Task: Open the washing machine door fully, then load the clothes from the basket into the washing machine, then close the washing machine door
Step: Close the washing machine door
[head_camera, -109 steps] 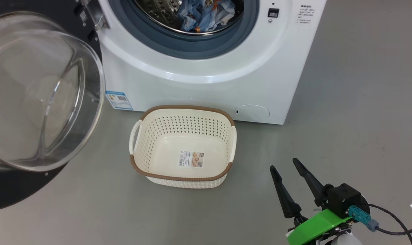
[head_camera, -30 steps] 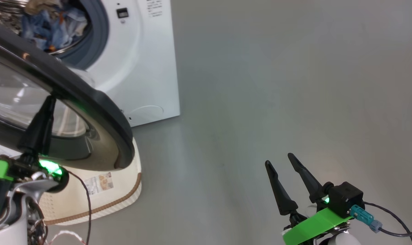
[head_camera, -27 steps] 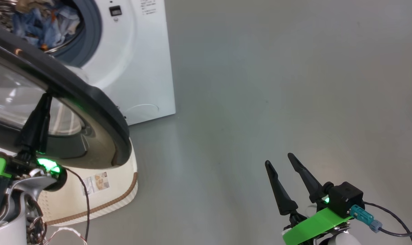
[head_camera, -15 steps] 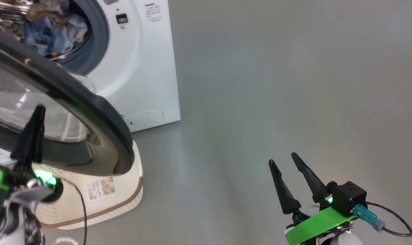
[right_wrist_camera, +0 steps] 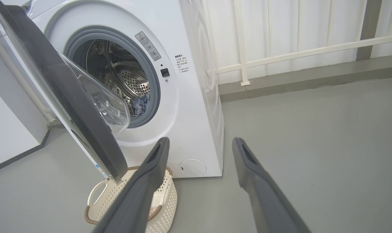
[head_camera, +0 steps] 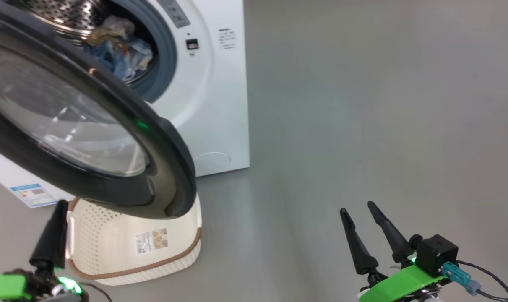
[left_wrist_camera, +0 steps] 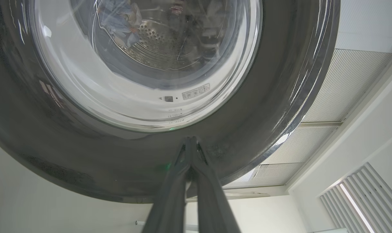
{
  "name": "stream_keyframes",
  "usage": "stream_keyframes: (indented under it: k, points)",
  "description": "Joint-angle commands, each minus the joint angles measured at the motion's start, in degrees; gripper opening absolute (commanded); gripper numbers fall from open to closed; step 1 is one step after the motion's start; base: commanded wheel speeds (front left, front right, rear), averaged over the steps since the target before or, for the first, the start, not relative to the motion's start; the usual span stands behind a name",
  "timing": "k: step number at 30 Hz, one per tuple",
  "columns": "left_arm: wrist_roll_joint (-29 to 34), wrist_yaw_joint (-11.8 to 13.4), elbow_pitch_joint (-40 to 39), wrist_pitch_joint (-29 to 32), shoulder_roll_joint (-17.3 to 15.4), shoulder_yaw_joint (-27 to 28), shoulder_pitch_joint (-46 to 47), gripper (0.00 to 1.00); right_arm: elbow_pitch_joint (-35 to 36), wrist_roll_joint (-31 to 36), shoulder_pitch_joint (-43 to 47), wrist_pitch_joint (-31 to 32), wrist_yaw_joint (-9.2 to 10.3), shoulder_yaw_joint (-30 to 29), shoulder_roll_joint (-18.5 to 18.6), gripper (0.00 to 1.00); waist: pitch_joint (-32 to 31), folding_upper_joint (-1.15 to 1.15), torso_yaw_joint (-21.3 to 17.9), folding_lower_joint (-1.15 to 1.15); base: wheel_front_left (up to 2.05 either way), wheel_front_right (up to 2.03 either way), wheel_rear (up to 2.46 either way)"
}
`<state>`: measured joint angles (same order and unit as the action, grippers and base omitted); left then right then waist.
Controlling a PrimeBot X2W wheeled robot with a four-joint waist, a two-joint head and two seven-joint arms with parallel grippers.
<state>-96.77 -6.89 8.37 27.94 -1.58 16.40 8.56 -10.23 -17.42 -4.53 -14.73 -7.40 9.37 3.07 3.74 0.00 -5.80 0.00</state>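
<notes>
Grey floor [head_camera: 363,105], washing machine door [head_camera: 161,138] ajar over basket [head_camera: 111,239]; left fingers [head_camera: 52,237] together, right fingers [head_camera: 358,247] apart.

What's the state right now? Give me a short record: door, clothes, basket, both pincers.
door: washing machine door partly open, hanging over the basket
clothes: clothes inside the washing machine
basket: on the floor in front of the machine; no clothes in the visible part, just a label
left pincer: left pincer shut, tips aimed at the door from below; contact unclear
right pincer: right pincer open, holding nothing, off to the right above the floor
</notes>
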Motion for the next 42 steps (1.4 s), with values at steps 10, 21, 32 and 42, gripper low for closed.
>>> stream_keyframes:
  k: [10, 21, 32, 42]
  points:
    - [-1.62, -0.59, -5.44, -6.82, -1.31, -2.35, -6.7, 0.95, 0.99, -0.15, 0.55, -0.27, -0.09, 0.38, -0.19, 1.0, -3.24, 0.0, 5.15, 0.0, 0.0, 0.0, 0.0]
    - [19.41, -0.59, -15.66, -23.19, -3.88, -6.69, -12.17, 1.0, 1.6, -0.37, 0.59, -0.27, -0.09, 0.4, -0.19, 1.0, -3.36, 0.0, 6.63, 0.0, 0.0, 0.0, 0.0]
    - [49.62, -0.59, -5.49, -42.82, -16.84, -20.57, -14.94, 1.0, 1.95, -0.23, 0.91, -0.27, -0.09, 0.5, -0.19, 1.0, -3.72, 0.0, 6.85, 0.0, 0.0, 0.0, 0.0]
    - [77.53, -0.19, -6.19, -42.93, -9.19, -11.02, -16.5, 1.0, 1.91, -0.04, 1.07, -0.27, -0.09, 0.68, -0.19, 1.0, -3.88, 0.0, 6.68, 0.0, 0.0, 0.0, 0.0]
